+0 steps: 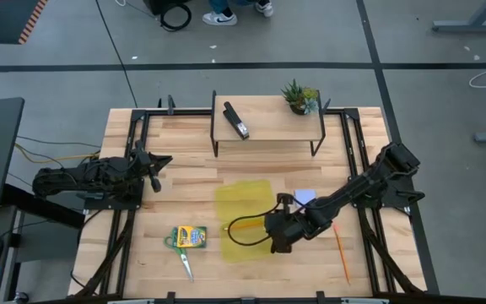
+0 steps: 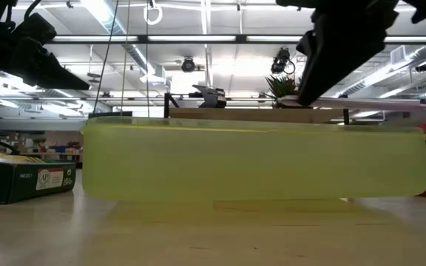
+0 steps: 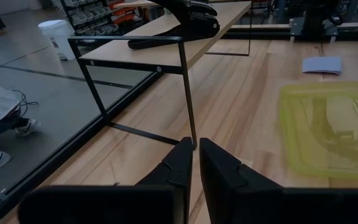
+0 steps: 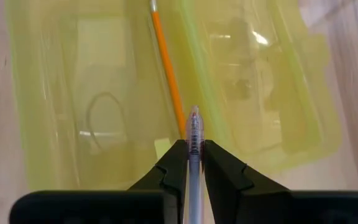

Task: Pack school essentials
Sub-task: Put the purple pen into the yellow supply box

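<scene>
A translucent yellow-green case (image 1: 243, 201) lies open on the table's middle, and one thin orange pencil (image 4: 166, 68) lies inside it. My right gripper (image 4: 194, 146) hovers over the case's near part (image 1: 275, 235), shut on a purple pen (image 4: 194, 124). A second orange pencil (image 1: 342, 247) lies on the wood to the right. The crayon box (image 1: 190, 237) and the green-handled scissors (image 1: 184, 260) lie left of the case. The lavender-blue notepad (image 1: 305, 197) lies flat at the case's right. My left gripper (image 3: 196, 158) is shut and waits at the table's left (image 1: 160, 165). My right gripper pinches the purple pen between its two fingers. The pen lies along the fingers, and its tip end (image 4: 194, 117) sticks out just past the fingertips. The fingers slant down toward the table's left, over the open case. The pen is lifted clear.
A low black-framed wooden shelf (image 1: 268, 127) stands at the far edge with a black stapler (image 1: 236, 121) and a small potted plant (image 1: 300, 97) on it. Black frame rails run along the table's left and right sides. Bare wood lies between the shelf and the case.
</scene>
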### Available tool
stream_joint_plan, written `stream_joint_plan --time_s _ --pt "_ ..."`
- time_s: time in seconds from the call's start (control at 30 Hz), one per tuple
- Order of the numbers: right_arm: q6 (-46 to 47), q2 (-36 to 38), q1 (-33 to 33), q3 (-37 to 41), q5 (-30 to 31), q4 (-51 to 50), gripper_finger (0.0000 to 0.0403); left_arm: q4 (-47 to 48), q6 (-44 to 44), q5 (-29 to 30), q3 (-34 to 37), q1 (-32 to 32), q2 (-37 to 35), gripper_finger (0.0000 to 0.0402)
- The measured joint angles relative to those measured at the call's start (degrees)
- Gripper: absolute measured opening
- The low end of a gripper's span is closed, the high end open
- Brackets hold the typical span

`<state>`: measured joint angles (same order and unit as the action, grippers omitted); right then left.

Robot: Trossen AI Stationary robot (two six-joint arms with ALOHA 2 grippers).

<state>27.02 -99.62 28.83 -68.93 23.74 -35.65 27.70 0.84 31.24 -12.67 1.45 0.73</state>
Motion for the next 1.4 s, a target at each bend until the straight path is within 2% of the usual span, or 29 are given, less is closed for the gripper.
stream_joint_plan --time_s 0.27,0.47,0.77,1.03,1.23,1.4 --pt "-6.2 0.0 -2.2 0.0 -0.8 4.9 0.0054 0.0 0.0 0.0 0.0 0.0 0.0 0.0028" --pt "-10.1 0.0 -3.9 0.0 -2.4 8.4 0.0054 0.0 0.0 0.0 0.0 0.0 0.0 0.0036" --pt "-16.3 0.0 -5.6 2.7 -5.6 18.8 0.0054 0.0 0.0 0.0 0.0 0.0 0.0 0.0033" --pt "-17.6 0.0 -8.5 8.2 -9.8 33.0 0.0054 0.0 0.0 0.0 0.0 0.0 0.0 0.0032" --pt "-19.1 0.0 -8.9 11.7 -13.9 39.7 0.0054 0.0 0.0 0.0 0.0 0.0 0.0 0.004" --pt "-21.2 0.0 -9.0 15.3 -14.4 43.9 0.0054 0.0 0.0 0.0 0.0 0.0 0.0 0.0039"
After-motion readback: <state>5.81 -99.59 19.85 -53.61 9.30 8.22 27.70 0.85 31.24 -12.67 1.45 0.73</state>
